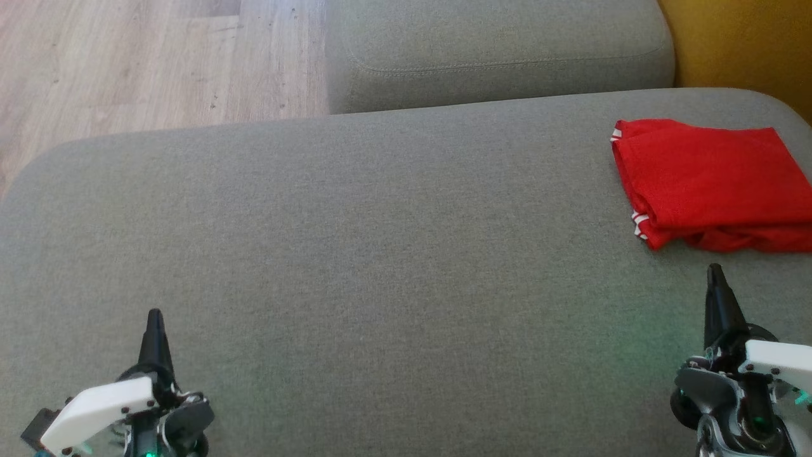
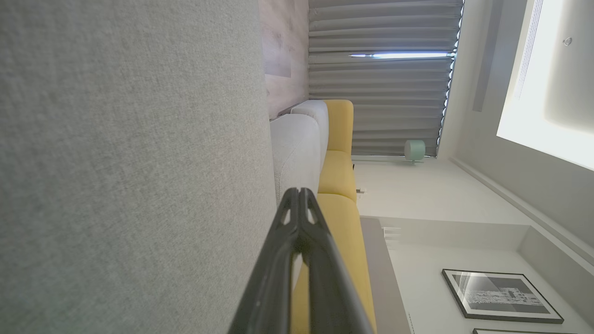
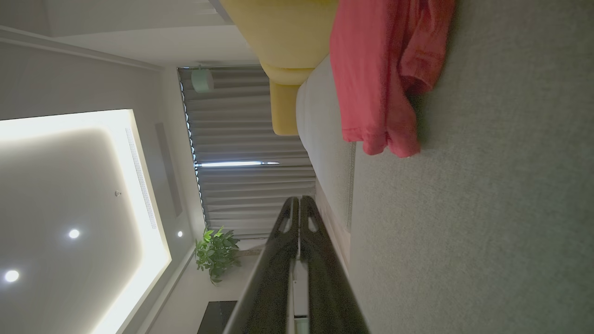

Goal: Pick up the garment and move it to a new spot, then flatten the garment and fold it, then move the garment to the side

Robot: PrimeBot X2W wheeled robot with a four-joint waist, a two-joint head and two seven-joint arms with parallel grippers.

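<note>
The garment (image 1: pixel 710 184) is red with white trim. It lies folded into a rectangle at the far right of the grey cushion (image 1: pixel 355 254). The right wrist view shows the garment (image 3: pixel 380 79) at the top, ahead of the fingers. My right gripper (image 1: pixel 715 270) is shut and empty, just short of the garment's near edge. Its fingertips (image 3: pixel 299 200) meet in its own view. At the lower left my left gripper (image 1: pixel 154 314) is shut too, holding nothing, far from the garment. The left gripper (image 2: pixel 298 191) shows closed tips in its wrist view.
A second grey cushion (image 1: pixel 501 51) stands behind the seat. Wooden floor (image 1: pixel 146 63) lies at the upper left. A yellow sofa part (image 1: pixel 742 44) borders the top right corner.
</note>
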